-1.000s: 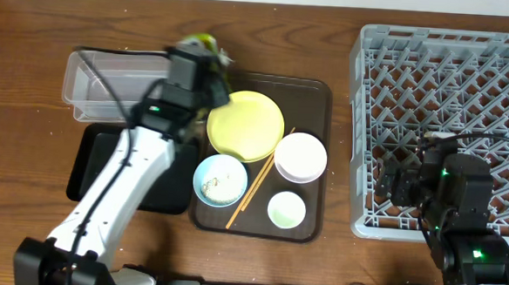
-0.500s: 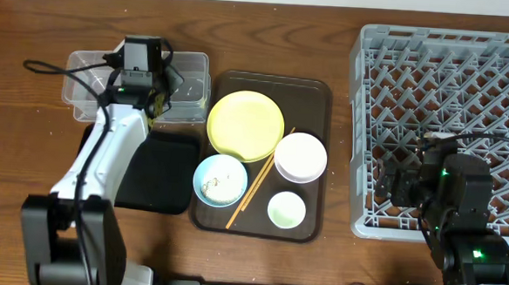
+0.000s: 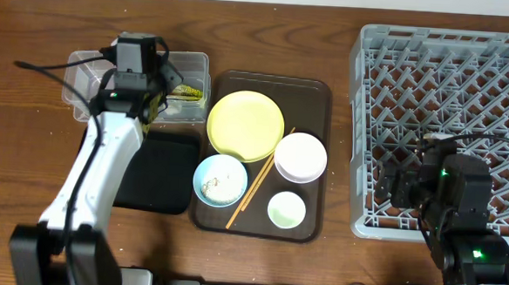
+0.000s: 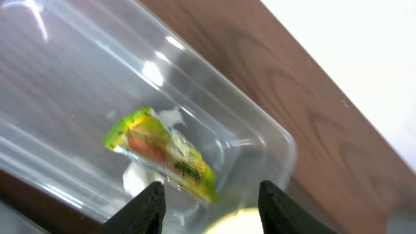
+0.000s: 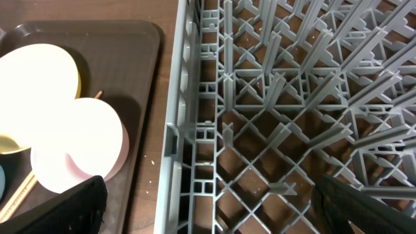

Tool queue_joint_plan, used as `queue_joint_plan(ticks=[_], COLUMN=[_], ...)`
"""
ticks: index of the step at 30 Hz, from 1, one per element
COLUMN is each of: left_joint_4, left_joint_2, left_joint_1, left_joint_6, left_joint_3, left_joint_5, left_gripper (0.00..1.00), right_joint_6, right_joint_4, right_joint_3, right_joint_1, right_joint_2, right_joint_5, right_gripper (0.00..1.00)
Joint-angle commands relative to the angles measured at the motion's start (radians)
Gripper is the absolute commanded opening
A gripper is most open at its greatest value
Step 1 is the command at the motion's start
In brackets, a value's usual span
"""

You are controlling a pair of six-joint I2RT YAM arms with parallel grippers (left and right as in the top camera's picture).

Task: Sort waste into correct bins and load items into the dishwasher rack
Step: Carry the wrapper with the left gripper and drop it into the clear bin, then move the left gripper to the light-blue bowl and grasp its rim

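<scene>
The left claw (image 4: 209, 195) hung with its fingers apart above the clear tub (image 4: 273, 140). The green-and-yellow wrapper (image 4: 162, 153) lay in the tub just beyond the fingertips, untouched. The right claw (image 5: 208, 205) stood spread wide, gripping nothing, over the grey rack (image 5: 273, 97), with the white bowl (image 5: 78, 143) out past one finger.

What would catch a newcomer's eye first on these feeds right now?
The big grey dishwasher rack on the right stands empty. At upper left, a green-and-yellow snack wrapper lies in the clear tub, beneath the parted fingers of the left gripper. Between them, the brown tray is crowded with a yellow plate, white bowl, light blue bowl, green cup and chopsticks.
</scene>
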Motion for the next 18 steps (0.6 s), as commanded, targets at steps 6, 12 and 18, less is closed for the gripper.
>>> queue_joint_plan(ticks=[6,12,18], left_joint_4=[-0.317,-0.498,-0.455], left_joint_2=[-0.104,-0.084,-0.068], left_joint_1=[-0.097,-0.241,-0.38], left_joint_6=[0.298,0.301,0.301], left_joint_3=[0.011,-0.011,-0.095], left_joint_5=[0.15,0.147,0.146], left_gripper=[0.49,0.49,0.49], right_joint_6=[0.008,0.008,0.008], right_joint_4=[0.0,0.0,0.0], right_joint_3=[0.024,0.024,0.024], right_joint_1=[-0.006,-0.006,-0.006], right_joint_2=[-0.003,-0.003,-0.003], right_joint_5=[-0.004,-0.004,-0.004], right_gripper=[0.99,0.99,0.99])
